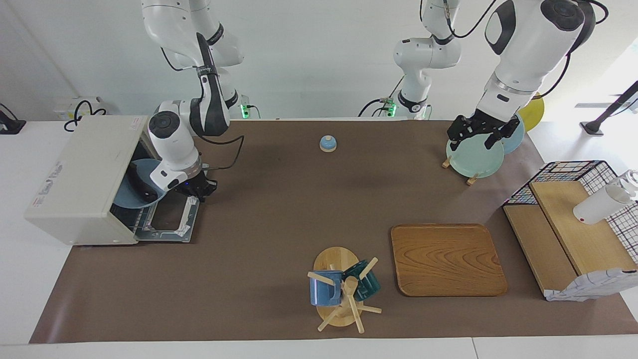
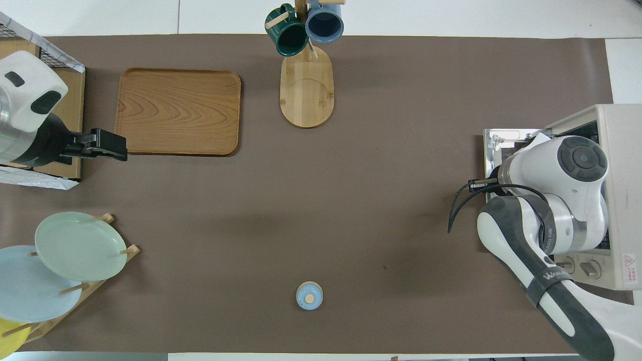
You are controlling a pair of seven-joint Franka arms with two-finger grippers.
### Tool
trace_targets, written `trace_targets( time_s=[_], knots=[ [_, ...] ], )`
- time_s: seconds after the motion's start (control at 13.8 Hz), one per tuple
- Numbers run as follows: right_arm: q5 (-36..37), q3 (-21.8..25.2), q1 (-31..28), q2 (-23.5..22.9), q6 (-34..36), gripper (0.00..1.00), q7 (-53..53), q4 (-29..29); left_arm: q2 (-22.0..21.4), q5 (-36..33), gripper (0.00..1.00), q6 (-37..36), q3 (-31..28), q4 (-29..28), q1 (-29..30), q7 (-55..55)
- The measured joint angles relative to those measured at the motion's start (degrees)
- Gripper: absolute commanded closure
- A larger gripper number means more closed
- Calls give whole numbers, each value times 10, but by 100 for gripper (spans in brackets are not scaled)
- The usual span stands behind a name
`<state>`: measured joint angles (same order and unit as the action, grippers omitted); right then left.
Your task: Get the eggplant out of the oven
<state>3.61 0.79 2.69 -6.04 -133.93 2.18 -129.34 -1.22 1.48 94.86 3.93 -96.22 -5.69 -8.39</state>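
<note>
The cream-white oven (image 1: 75,174) stands at the right arm's end of the table with its door (image 1: 169,222) dropped open; it also shows in the overhead view (image 2: 619,150). In its mouth a blue plate (image 1: 127,202) tilts, and the dark eggplant (image 1: 141,188) lies on it. My right gripper (image 1: 199,192) is low over the open door, right beside the plate's rim; whether it touches the plate I cannot tell. In the overhead view the right arm hides the eggplant and plate. My left gripper (image 1: 476,133) hangs open and empty in the air near the wooden tray.
A plate rack (image 1: 471,158) with pale green and blue plates stands near the left arm's base. A blue bell (image 1: 328,143), a wooden tray (image 1: 446,259), a mug tree (image 1: 344,289) and a wire basket with a white bottle (image 1: 600,204) are also on the table.
</note>
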Motion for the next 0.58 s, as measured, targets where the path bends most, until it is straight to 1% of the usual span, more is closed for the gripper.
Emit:
trace_targets(
  time_s=[0.29, 0.58],
  knots=[
    [-5, 0, -1, 0, 0, 100, 0, 0, 0, 0, 0, 0, 0, 0, 0, 0],
    [-44, 7, -3, 0, 0, 100, 0, 1, 0, 0, 0, 0, 0, 0, 0, 0]
  ],
)
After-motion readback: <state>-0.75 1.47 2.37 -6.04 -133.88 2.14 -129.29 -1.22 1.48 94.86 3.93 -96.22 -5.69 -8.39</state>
